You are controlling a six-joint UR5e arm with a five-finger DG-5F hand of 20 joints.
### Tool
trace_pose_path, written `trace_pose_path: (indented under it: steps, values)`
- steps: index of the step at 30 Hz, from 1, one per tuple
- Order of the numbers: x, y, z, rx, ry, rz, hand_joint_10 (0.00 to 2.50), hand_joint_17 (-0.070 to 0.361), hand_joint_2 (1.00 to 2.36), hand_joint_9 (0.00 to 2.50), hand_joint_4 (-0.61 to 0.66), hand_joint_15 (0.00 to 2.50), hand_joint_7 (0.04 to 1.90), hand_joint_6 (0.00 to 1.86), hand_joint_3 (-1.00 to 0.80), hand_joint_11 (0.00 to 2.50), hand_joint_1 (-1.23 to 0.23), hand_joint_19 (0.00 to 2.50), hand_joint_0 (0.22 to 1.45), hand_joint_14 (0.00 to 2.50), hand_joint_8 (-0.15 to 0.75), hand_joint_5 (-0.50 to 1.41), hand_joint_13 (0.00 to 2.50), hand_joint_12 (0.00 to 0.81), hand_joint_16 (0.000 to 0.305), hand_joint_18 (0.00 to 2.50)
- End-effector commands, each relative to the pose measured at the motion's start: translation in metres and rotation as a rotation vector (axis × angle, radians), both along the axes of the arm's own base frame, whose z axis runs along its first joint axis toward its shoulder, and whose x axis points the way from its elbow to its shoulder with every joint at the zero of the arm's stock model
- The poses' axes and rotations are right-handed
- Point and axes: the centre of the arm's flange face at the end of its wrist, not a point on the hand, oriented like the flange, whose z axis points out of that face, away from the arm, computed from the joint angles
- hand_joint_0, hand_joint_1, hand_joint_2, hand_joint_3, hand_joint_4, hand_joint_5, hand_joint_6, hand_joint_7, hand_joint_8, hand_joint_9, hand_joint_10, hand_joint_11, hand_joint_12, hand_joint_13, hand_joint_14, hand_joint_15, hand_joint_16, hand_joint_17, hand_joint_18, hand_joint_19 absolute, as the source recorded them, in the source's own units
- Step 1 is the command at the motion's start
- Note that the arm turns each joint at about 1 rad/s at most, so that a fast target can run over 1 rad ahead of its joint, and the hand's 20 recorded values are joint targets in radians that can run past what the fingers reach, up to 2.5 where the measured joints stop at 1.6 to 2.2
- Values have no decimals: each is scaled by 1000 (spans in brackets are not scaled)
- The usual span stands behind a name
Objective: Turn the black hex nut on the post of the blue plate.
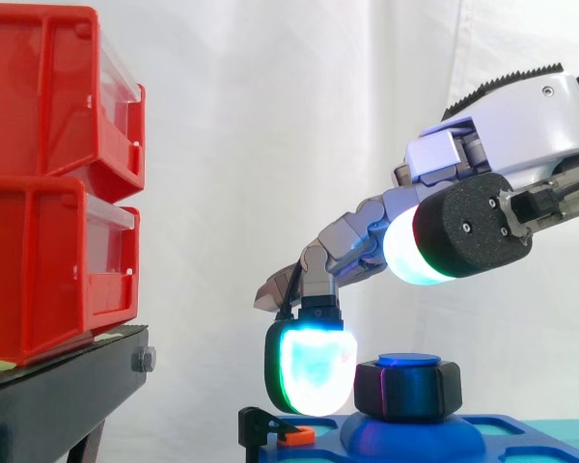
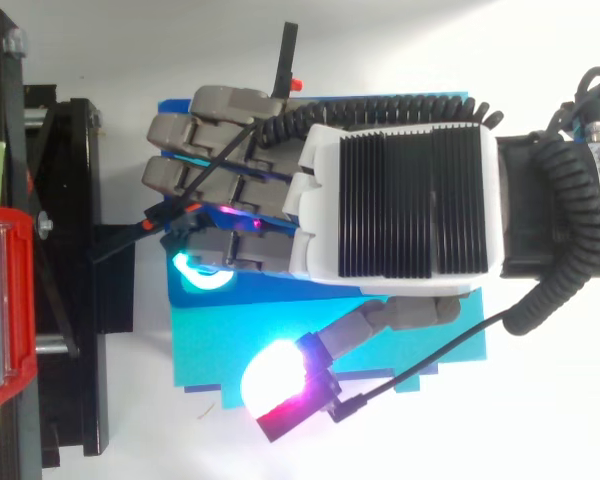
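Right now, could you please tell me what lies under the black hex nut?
The black hex nut sits on the dome of the blue plastic plate; the top of the blue post shows above it. The shank inside the nut is covered.

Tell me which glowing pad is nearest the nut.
The low cyan-green pad, just left of the nut in the side view; the white pad hangs higher, above it.

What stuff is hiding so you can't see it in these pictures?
- Black hex nut: top view, covered by the robot hand.
- Blue plastic plate: side view, cut off by the bottom edge.
- Red plastic bins: side view, cut off by the left edge.
- Whether the robot hand touches the nut: side view, depth unclear.
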Motion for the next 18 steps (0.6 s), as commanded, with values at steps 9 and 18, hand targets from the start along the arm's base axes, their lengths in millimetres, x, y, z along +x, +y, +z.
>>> trace_pose_path:
  steps: [9,18]
  values:
    - [-3,-24,-1,-14,6,12,0,133,1000,76,211,9,929,503,-500,0,-155,34,460,0,245,-214,0,375,59,0]
    - [-6,-38,-1,-9,8,14,0,133,1000,76,215,13,931,503,-500,0,-157,34,460,0,245,-214,0,374,59,0]
